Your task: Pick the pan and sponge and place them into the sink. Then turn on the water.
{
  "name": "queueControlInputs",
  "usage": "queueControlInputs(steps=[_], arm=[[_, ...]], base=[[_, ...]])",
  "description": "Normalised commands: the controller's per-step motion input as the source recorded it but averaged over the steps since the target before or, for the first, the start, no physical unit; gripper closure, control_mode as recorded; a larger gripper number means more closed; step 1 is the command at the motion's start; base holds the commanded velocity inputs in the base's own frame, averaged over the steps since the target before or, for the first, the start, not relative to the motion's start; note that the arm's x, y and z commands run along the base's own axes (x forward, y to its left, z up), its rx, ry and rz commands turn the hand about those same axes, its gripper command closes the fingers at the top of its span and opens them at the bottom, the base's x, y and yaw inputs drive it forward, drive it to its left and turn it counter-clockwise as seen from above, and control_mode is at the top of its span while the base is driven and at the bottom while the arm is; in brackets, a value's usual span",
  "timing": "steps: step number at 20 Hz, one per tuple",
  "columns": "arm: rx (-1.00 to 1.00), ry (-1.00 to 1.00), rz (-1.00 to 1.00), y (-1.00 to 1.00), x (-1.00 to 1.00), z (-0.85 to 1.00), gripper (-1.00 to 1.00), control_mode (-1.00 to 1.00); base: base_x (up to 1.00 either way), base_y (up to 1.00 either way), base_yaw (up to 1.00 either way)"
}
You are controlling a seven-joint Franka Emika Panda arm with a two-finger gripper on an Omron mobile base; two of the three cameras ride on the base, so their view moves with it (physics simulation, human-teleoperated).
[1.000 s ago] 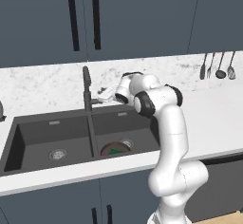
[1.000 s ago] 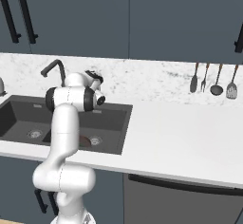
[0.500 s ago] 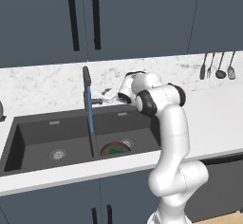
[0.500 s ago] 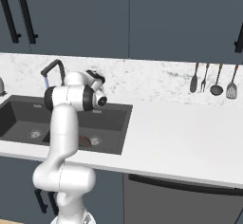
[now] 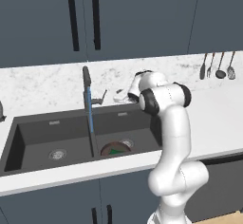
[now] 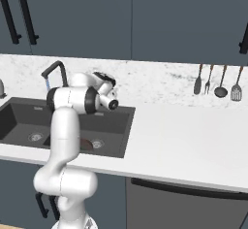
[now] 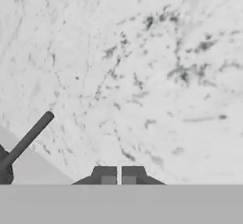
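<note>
Light-blue water (image 5: 89, 111) runs from the tall dark tap (image 5: 86, 81) down by the sink's (image 5: 38, 134) centre divider. The pan (image 5: 124, 145) lies in the right basin with the green sponge (image 5: 114, 151) on it. My gripper (image 5: 119, 95) hovers over the counter behind the sink, just right of the tap's lever (image 5: 98, 99), touching nothing. The hand view has the fingertips (image 7: 108, 176) close together, the gripper (image 7: 118, 176) shut and empty before the marble wall, with the lever (image 7: 28, 140) at the left. From the right, the tap (image 6: 54, 72), the sink (image 6: 115, 121) and a sliver of pan (image 6: 87, 144) appear.
Several utensils (image 5: 218, 66) hang on the marble wall at the far right, also seen from the other side as utensils (image 6: 218, 80). White counter (image 6: 184, 140) stretches right of the sink. Dark cabinets hang above.
The water stream came on between one second ago and half a second ago. My gripper has drawn slightly to the right, away from the tap's lever.
</note>
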Motion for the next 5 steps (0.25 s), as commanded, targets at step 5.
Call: queueControlInputs(steps=[5], arm=[[-0.04,0.01,-0.09,-0.94,-0.11,-0.2,1.0,-1.0]], base=[[0.0,0.0,0.0]])
